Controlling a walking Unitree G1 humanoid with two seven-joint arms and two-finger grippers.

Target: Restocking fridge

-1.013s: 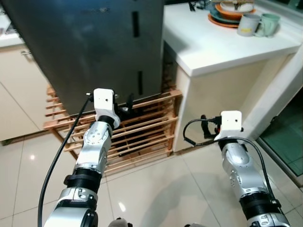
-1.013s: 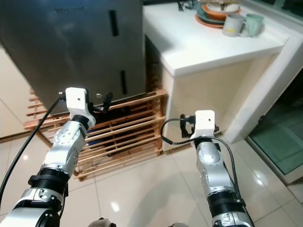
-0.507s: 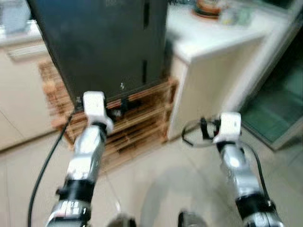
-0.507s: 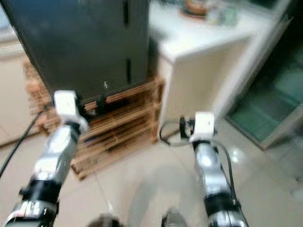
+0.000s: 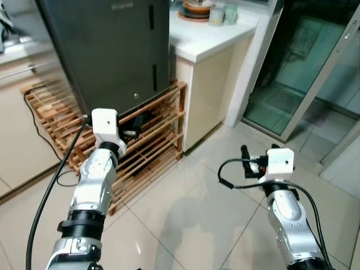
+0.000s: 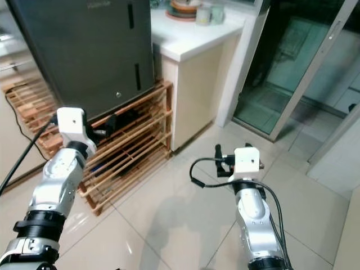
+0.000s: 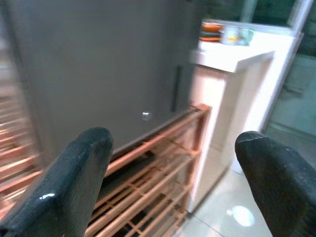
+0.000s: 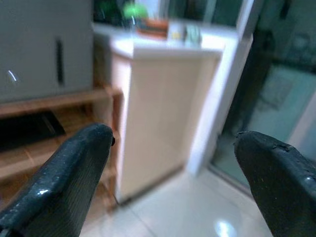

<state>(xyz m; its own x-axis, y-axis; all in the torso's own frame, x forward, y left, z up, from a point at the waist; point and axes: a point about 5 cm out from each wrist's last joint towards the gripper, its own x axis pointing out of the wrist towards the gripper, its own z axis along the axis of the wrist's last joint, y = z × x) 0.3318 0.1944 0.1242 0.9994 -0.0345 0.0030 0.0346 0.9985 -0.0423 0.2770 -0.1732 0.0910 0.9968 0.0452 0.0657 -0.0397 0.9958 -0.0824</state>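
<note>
The dark grey fridge point(image 5: 107, 50) stands shut, its two slot handles near the door's right edge. It rests on a low wooden slatted rack point(image 5: 157, 140). My left gripper point(image 5: 135, 125) is held out at rack height, just short of the fridge's lower front, open and empty; in the left wrist view its fingers point(image 7: 74, 182) stand wide apart. My right gripper point(image 5: 246, 162) hovers over the tiled floor to the right, facing the counter's side, open with nothing between its fingers point(image 8: 64, 173).
A white counter point(image 5: 208, 42) beside the fridge carries stacked plates point(image 5: 194, 10) and mugs point(image 5: 222, 14). A glass sliding door point(image 5: 304, 67) is at the right. Pale cabinets point(image 5: 22, 146) and a black cable point(image 5: 35, 115) are at the left. Tiled floor point(image 5: 185, 214) lies ahead.
The whole picture has shifted and drawn back: the fridge and counter look farther off, and the glass door has come into view. Both arms have moved, with open fingers.
</note>
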